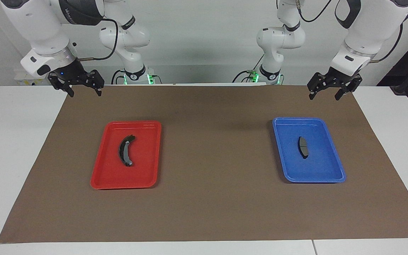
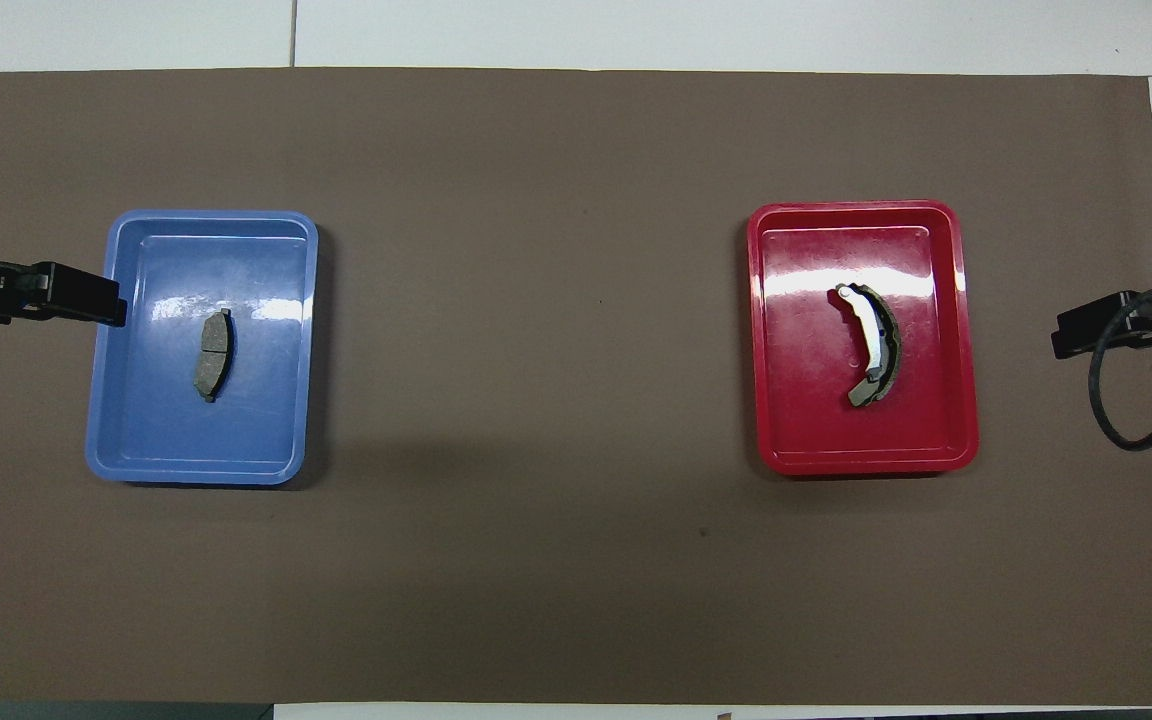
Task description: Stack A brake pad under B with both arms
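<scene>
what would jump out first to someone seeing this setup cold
Two bright trays on the brown mat: a red tray toward the right arm's end holding the long curved pad B, and a blue tray toward the left arm's end holding the small grey A brake pad. Next, the open left gripper and right gripper, each raised over its own end of the mat, holding nothing.
</scene>
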{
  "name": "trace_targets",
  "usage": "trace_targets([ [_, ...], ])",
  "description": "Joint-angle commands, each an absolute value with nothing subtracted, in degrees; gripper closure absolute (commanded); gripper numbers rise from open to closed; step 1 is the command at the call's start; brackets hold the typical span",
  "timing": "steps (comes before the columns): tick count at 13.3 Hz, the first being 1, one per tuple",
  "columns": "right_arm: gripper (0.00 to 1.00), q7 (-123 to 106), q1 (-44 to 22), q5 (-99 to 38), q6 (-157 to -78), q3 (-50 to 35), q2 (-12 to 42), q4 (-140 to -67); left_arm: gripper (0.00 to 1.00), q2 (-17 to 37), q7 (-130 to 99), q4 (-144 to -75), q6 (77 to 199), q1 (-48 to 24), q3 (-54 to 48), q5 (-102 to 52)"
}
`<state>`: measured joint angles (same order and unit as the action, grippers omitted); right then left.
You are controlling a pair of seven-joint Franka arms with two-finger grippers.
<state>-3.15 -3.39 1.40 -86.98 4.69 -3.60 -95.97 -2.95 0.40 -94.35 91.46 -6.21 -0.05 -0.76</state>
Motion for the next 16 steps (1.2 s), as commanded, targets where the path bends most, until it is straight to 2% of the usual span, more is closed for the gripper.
trace_targets([
  [1,0.01,-4.04,-3.08,1.23,-87.54,4.48,-3.6,-95.89,0.01,-3.16,-0.18,-94.04,90.35,-5.63,-0.44,-0.7],
  [12,0.01,-4.31,-4.75,1.41,-89.3,4.48,-3.96,-97.12,0.01,-3.34,0.35,-95.62,91.32,-5.54,-0.09,-0.7],
  [16,0.01,-4.66,-4.83,1.14,-91.14,4.48,-3.96,-97.9,0.01,-3.78,0.79,-101.49,95.87,-5.54,1.14,-0.7],
])
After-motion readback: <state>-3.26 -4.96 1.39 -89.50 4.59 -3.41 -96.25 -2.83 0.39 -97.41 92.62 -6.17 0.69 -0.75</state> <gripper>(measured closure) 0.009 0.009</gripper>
